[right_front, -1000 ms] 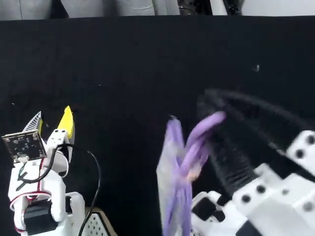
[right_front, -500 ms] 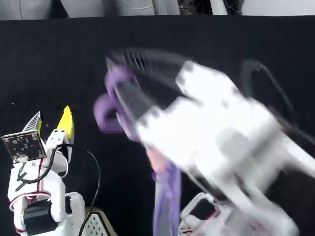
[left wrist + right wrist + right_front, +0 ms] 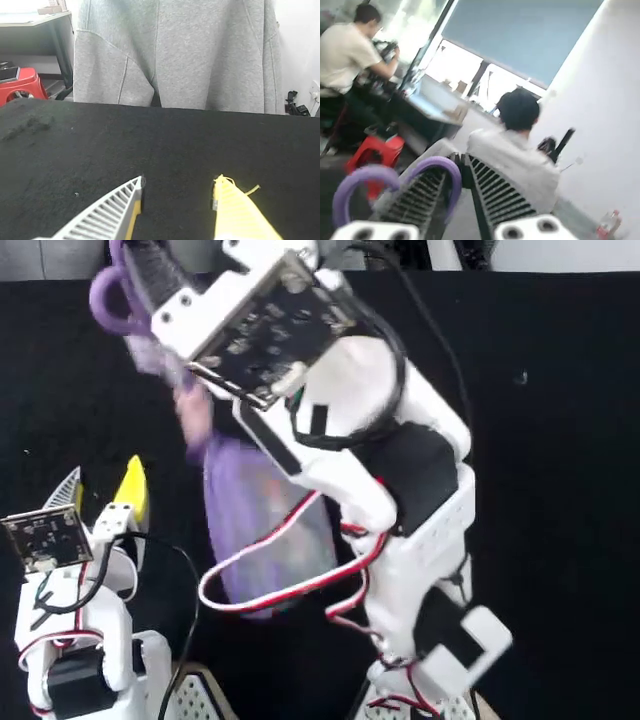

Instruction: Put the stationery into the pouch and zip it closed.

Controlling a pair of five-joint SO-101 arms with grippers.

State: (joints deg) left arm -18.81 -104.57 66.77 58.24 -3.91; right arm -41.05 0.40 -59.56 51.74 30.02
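Dangling high over the bench (image 3: 520,440), the pouch (image 3: 260,530) hangs from the right hand (image 3: 148,265), clamped on its loop (image 3: 108,302); the left hand (image 3: 106,472) gapes empty. Filling and zipping look unfinished.

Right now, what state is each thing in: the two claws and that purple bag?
left gripper: open, empty, low over the table.
right gripper: high above the table, shut at the purple loops.
pouch: off the table, hanging below the right gripper; zip open or closed, cannot tell.
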